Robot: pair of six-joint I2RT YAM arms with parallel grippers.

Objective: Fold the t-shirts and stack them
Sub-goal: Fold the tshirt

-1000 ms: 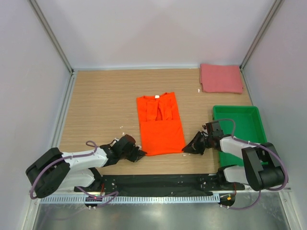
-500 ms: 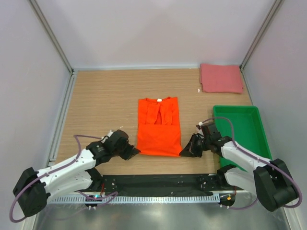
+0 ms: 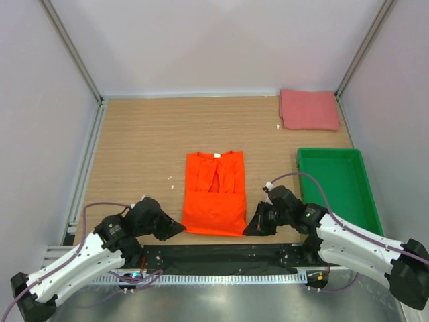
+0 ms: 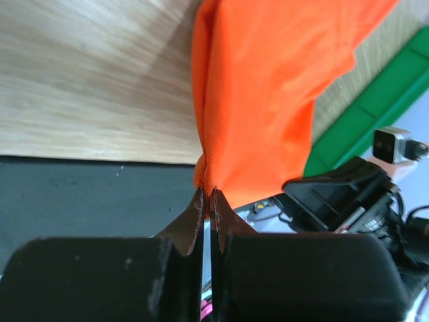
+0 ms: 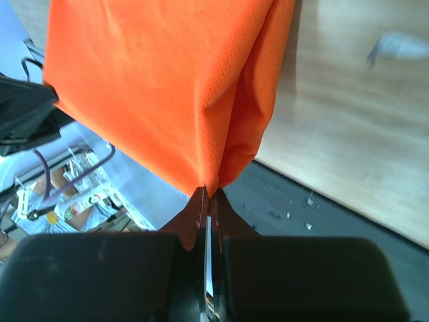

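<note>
The bright orange t-shirt (image 3: 214,194) lies as a narrow folded strip in the middle of the wooden table, collar at the far end. My left gripper (image 3: 179,228) is shut on its near-left corner (image 4: 208,180). My right gripper (image 3: 249,229) is shut on its near-right corner (image 5: 213,181). Both hold the bottom hem lifted near the table's front edge. The dull pink-red t-shirt (image 3: 308,110) lies folded at the far right corner.
A green plastic tray (image 3: 338,184) stands at the right, close behind my right arm. A black strip (image 3: 221,255) runs along the table's near edge. White walls and metal posts close in the sides and back.
Both grippers have pulled the orange t-shirt's near hem toward the front edge, and the whole shirt has slid nearer. Both arms are now stretched lower in view.
</note>
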